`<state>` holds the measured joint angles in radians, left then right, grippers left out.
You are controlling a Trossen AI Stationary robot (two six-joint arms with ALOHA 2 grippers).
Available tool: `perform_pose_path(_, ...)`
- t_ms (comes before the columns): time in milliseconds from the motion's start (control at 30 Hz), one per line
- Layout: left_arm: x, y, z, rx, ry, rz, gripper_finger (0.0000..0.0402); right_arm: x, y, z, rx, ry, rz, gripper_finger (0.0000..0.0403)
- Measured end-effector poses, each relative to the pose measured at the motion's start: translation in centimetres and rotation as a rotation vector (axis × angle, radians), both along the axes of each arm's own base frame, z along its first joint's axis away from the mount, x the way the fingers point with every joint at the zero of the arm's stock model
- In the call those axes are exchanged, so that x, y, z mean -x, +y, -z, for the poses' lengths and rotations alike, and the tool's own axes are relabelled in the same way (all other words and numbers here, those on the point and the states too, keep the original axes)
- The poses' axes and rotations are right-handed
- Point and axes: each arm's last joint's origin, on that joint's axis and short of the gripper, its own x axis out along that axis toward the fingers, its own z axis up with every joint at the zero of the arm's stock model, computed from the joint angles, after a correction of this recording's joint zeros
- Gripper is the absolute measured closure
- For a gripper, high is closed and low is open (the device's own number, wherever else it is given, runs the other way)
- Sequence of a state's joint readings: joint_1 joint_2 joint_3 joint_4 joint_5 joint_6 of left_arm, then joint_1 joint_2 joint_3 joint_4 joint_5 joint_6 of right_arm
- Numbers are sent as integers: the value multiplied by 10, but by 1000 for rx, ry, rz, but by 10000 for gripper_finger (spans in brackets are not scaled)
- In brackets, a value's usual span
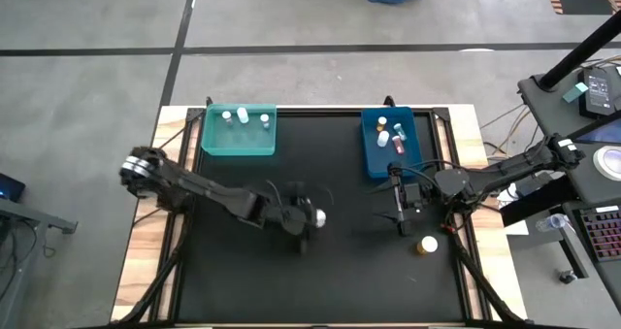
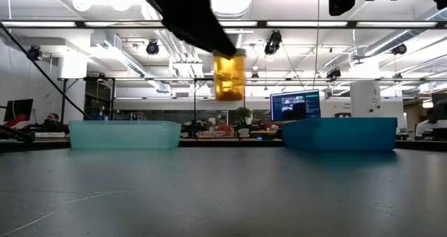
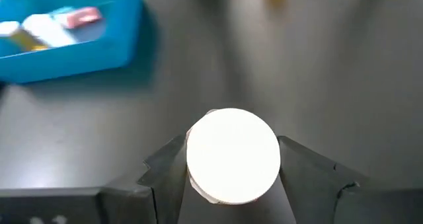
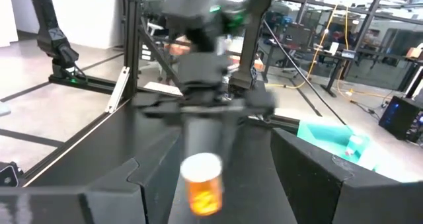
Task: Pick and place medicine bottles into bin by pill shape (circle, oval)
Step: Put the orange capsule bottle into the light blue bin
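Observation:
My left gripper (image 1: 309, 215) is at the table's middle, shut on an amber medicine bottle with a white cap (image 1: 317, 215). The bottle is held high above the table in the low view (image 2: 229, 76). My right gripper (image 1: 399, 209) hovers open and empty a little to its right, its fingers (image 4: 99, 187) wide apart. Another amber bottle with a white cap (image 1: 427, 244) sits on the table toward the near edge from the right gripper. A teal bin (image 1: 210, 140) at the far left holds three white bottles. A blue bin (image 1: 372, 154) at the far right holds several bottles. My left gripper pinches the bottle's upper part, at its white cap (image 3: 232, 154), between its two fingers (image 3: 165, 168), one on either side. The fingers come from above, pointing down. The bottle is upright, its amber body (image 2: 229, 83) hanging below the fingers, lifted clear of the table.
The black mat (image 1: 320, 280) is bare along the near side. The two bins stand at the far edge with a gap between them. Desks, monitors and cables stand beyond the table's right edge.

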<state>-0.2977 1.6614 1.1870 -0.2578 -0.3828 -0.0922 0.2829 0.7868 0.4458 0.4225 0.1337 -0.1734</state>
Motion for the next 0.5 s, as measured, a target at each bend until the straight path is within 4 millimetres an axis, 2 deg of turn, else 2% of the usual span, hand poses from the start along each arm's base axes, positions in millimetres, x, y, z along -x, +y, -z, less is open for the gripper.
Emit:
perform_pose_path(133, 25, 40, -10, -19, -35, -122, 208, 0, 0, 0, 0, -1, 1, 180)
perform_pose_path(300, 61, 100, -17, -65, -91, -369, 208, 0, 0, 0, 0, -2, 4, 180)
perform_pose_path(500, 106, 169, -15, -46, -132, -681, 208, 0, -1, 0, 1, -1, 11, 180)
